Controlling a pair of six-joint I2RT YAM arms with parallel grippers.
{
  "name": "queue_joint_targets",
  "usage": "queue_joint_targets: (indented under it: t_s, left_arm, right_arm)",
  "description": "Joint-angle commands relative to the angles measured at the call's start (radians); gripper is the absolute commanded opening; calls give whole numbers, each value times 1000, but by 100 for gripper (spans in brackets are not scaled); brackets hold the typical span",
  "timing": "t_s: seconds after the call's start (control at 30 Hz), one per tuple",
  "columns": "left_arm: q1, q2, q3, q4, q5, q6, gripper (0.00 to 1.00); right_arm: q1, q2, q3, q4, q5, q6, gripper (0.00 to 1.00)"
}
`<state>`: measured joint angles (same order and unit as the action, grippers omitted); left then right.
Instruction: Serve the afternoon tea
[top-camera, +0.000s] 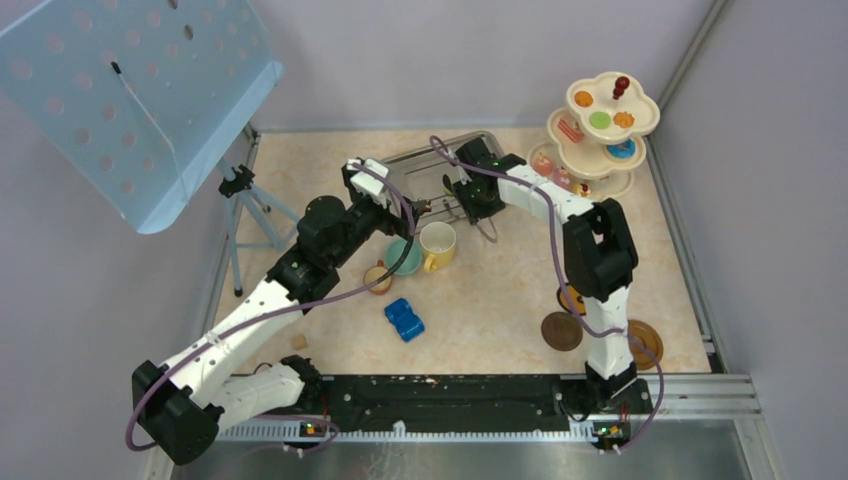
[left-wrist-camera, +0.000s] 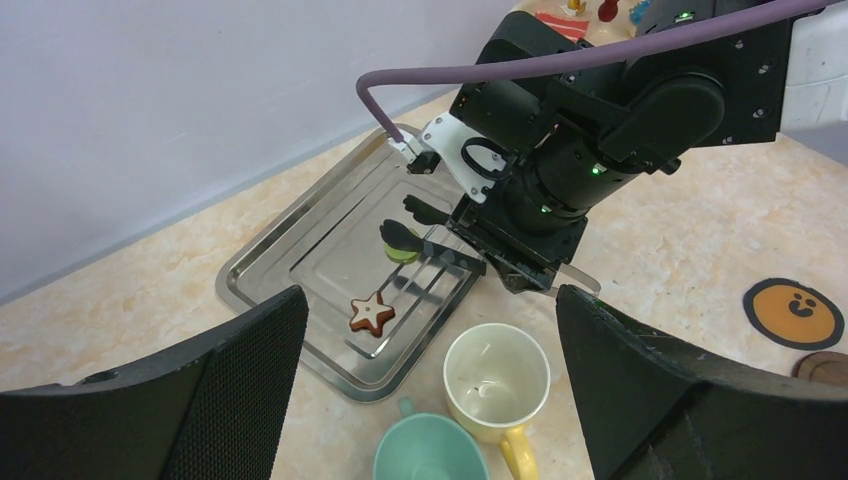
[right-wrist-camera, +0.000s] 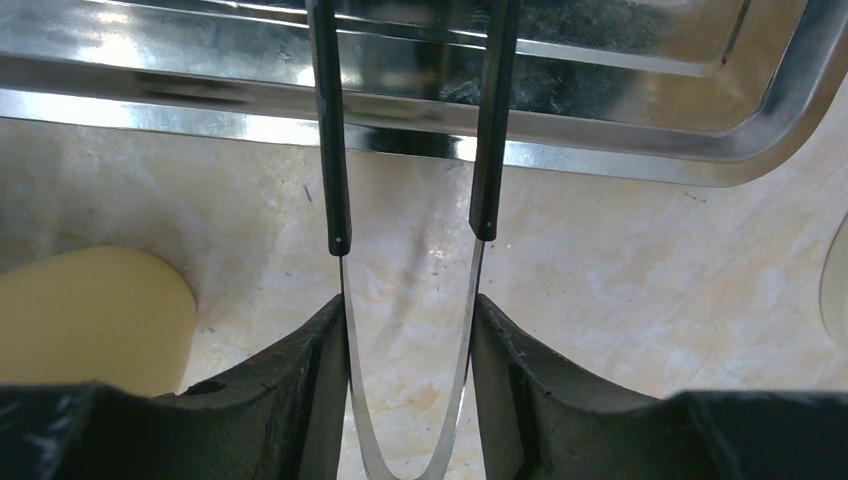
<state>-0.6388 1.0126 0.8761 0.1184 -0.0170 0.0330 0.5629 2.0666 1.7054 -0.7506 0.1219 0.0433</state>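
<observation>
My right gripper (right-wrist-camera: 408, 305) is shut on black-tipped metal tongs (right-wrist-camera: 340, 200). In the left wrist view the tongs' tips (left-wrist-camera: 400, 236) are around a green macaron (left-wrist-camera: 404, 255) over a steel tray (left-wrist-camera: 270, 262). A brown-and-white star cake (left-wrist-camera: 371, 314) lies in the tray. My left gripper (left-wrist-camera: 430, 298) is wide open and empty above the yellow-and-cream mug (left-wrist-camera: 497, 380) and teal cup (left-wrist-camera: 430, 452). The small brown cup (top-camera: 377, 277) stands beside them. The cream three-tier stand (top-camera: 600, 130) at the back right holds several small cakes.
A blue toy car (top-camera: 404, 319) lies in front of the cups. Brown coasters (top-camera: 561, 331) lie near the right arm's base, one (left-wrist-camera: 794, 311) orange with a face. A blue perforated panel on a tripod (top-camera: 245, 205) stands at the left.
</observation>
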Motion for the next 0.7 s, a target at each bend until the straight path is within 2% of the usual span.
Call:
queue_joint_targets:
  t_s: [0.0, 0.47, 0.67]
  left_arm:
    - [-4, -1, 4, 35, -8, 5, 99]
    - [-4, -4, 5, 33, -10, 5, 99]
    - [-4, -5, 5, 33, -5, 4, 99]
  right_arm:
    - [19, 21, 67, 16, 10, -24, 44]
    - [70, 107, 133, -51, 175, -53, 46]
    - [75, 122, 138, -67, 216, -68, 43]
